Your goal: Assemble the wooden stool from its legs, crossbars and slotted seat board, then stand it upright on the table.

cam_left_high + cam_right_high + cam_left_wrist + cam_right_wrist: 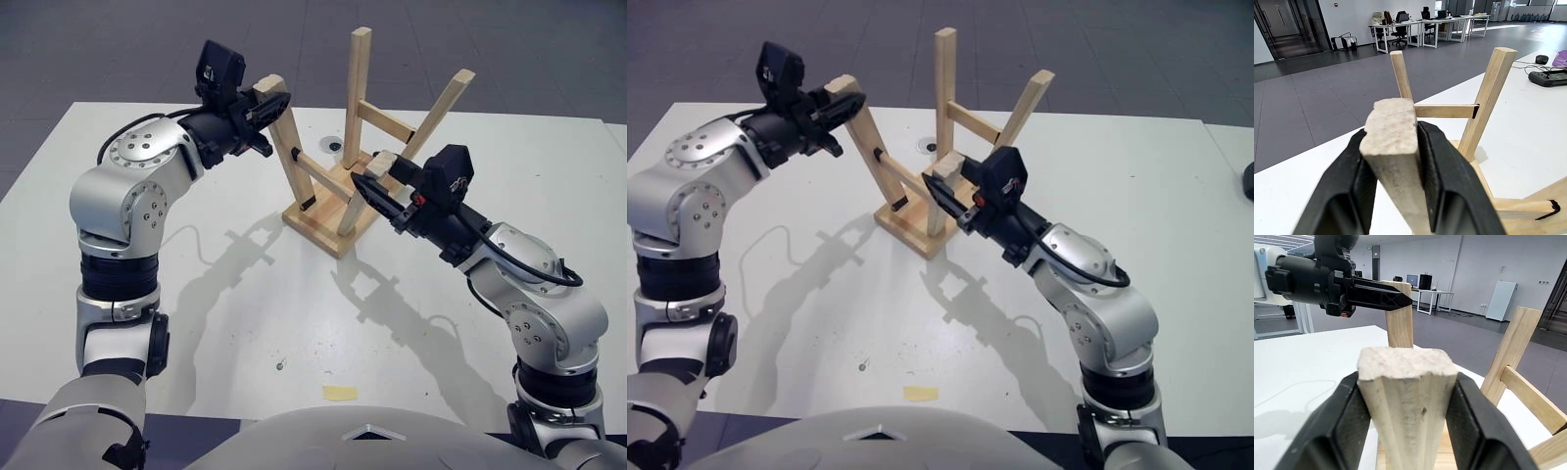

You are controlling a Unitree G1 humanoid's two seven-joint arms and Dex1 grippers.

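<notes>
The wooden stool [338,211] rests upside down on its seat board [318,230] in the middle of the white table [245,323], its legs pointing up and joined by crossbars [384,119]. My left gripper [269,106] is shut on the top end of the near-left leg [1393,129]. My right gripper [377,181] is shut on the top end of the near-right leg [1405,382]. The two far legs [359,69] stand free. In the right wrist view, the left gripper [1396,296] shows on its leg farther off.
A small round hole [335,146] sits in the table behind the stool. A scrap of yellow tape [340,394] lies near the front edge. A dark object [1248,181] lies at the far right table edge. Open tabletop spreads on both sides of the stool.
</notes>
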